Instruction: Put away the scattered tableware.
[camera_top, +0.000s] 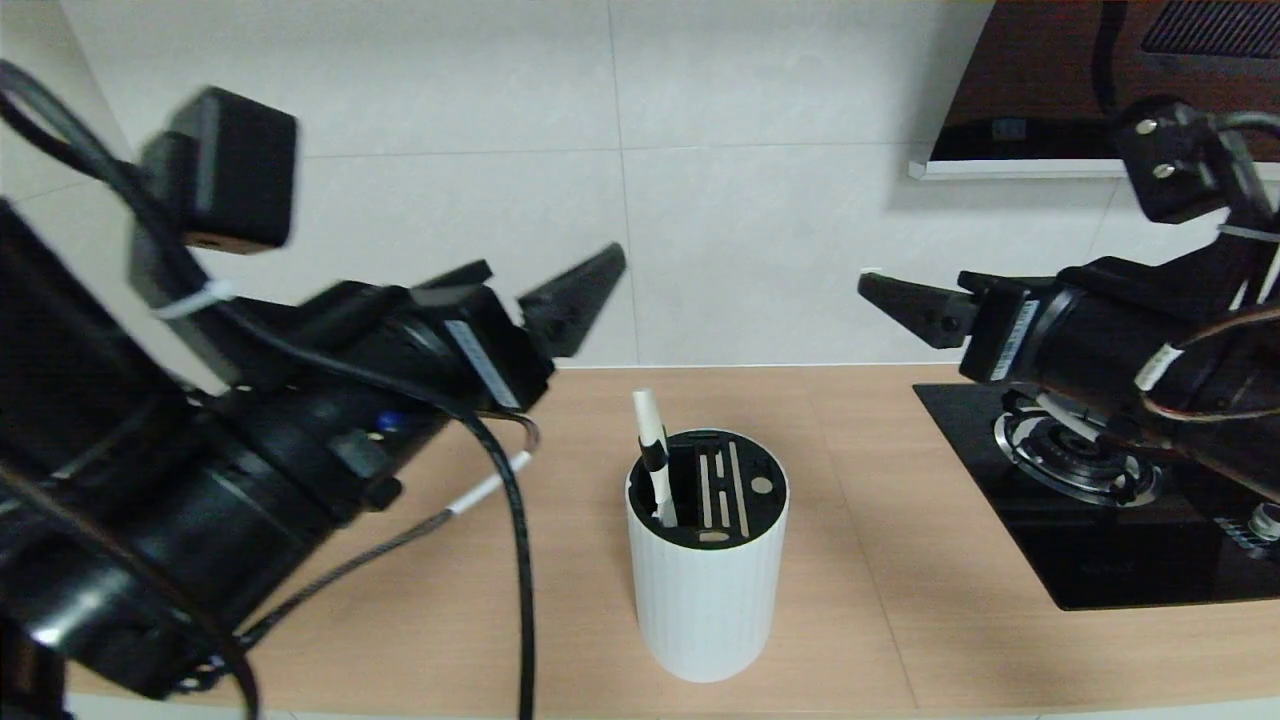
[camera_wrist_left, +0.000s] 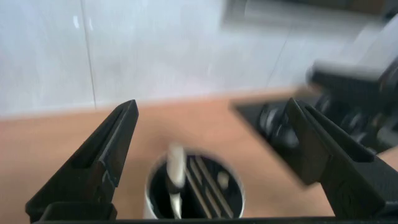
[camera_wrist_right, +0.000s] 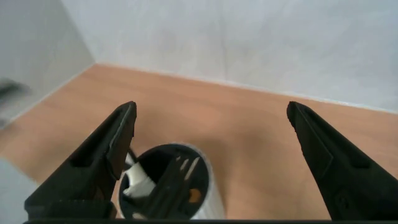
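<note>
A white ribbed utensil holder (camera_top: 707, 575) with a black slotted top stands in the middle of the wooden counter (camera_top: 880, 560). A white-and-black handle (camera_top: 650, 440) sticks up from one of its slots. My left gripper (camera_top: 540, 290) hangs open above and to the left of the holder, nothing between its fingers. My right gripper (camera_top: 905, 300) hovers up to the right, also open and empty. The left wrist view looks down at the holder (camera_wrist_left: 194, 186) between the open fingers (camera_wrist_left: 93, 168). In the right wrist view the holder (camera_wrist_right: 168, 190) sits low between wide fingers (camera_wrist_right: 99, 165).
A black gas hob (camera_top: 1110, 500) with a round burner (camera_top: 1075, 455) lies on the counter at the right. A white tiled wall (camera_top: 620, 180) runs behind. A dark range hood (camera_top: 1040, 80) hangs at the upper right.
</note>
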